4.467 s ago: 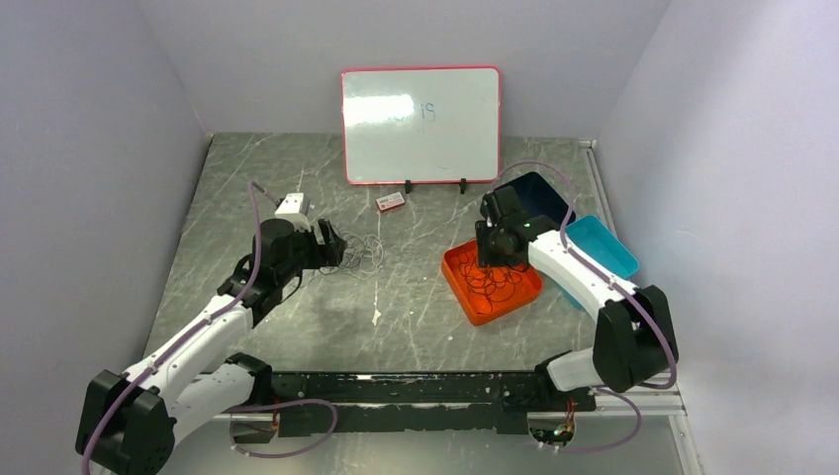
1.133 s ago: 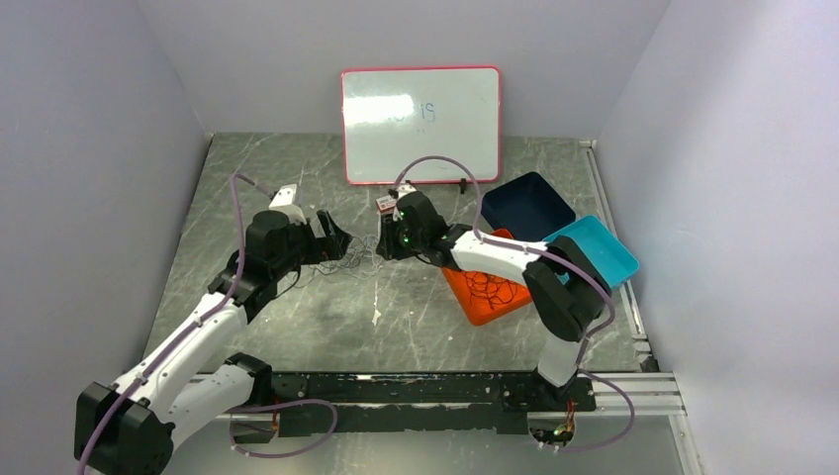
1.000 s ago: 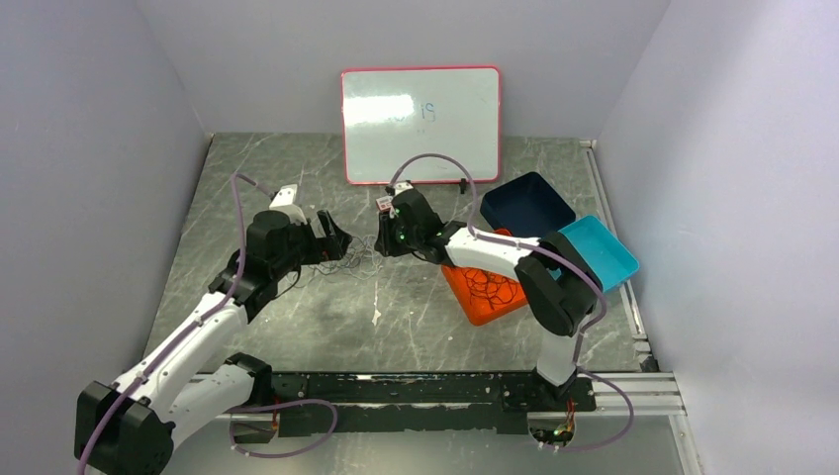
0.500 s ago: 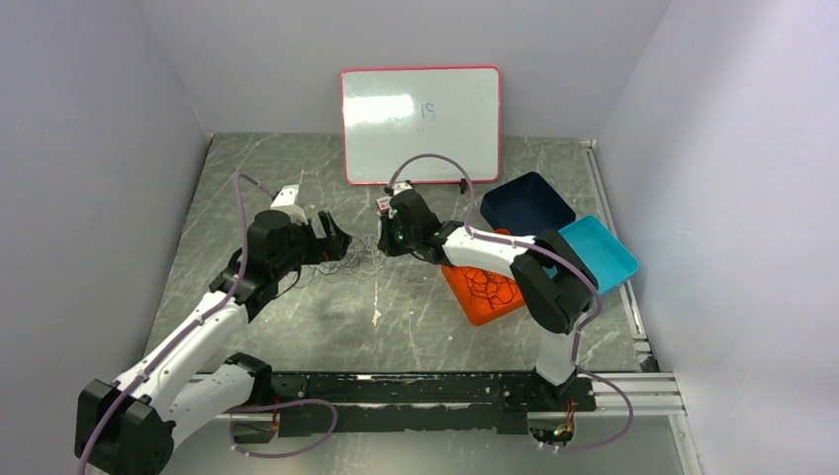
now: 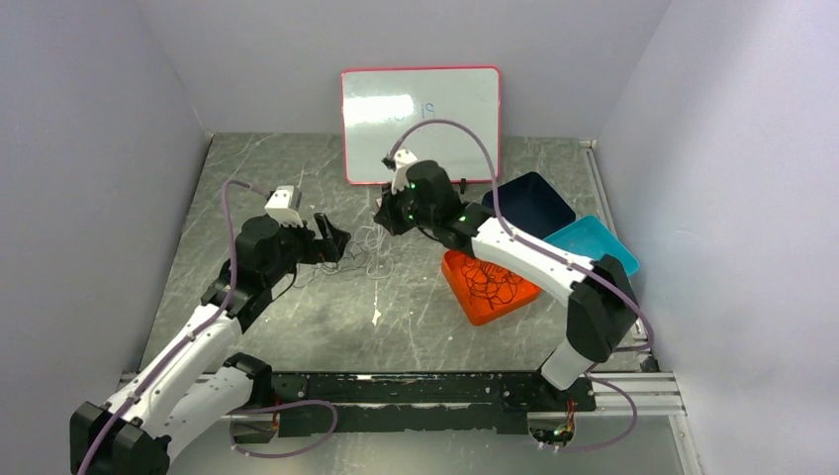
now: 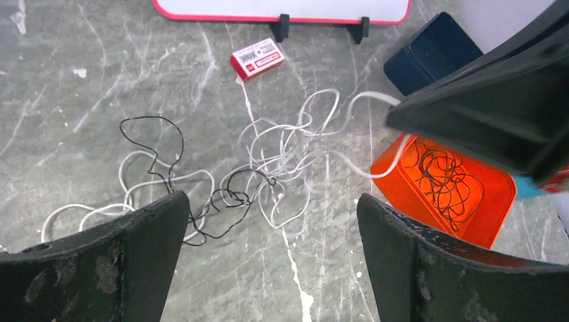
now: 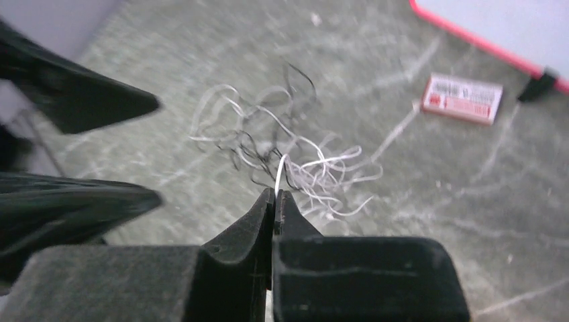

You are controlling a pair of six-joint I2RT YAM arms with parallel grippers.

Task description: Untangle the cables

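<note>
Three bins at the right: one orange bin, one dark blue bin, one teal bin. One whiteboard, top centre. One red-and-white box. Two arms: left arm, right arm. Two clumps of cables, black and white, strands too tangled to count.

The left arm and the right arm share one build: white link shells between chunky black joint housings, each trailed by a thin mauve hose. The jaws are matte black wedges (the left pair's inner faces scuffed grey), and a white block caps the left wrist.
</note>
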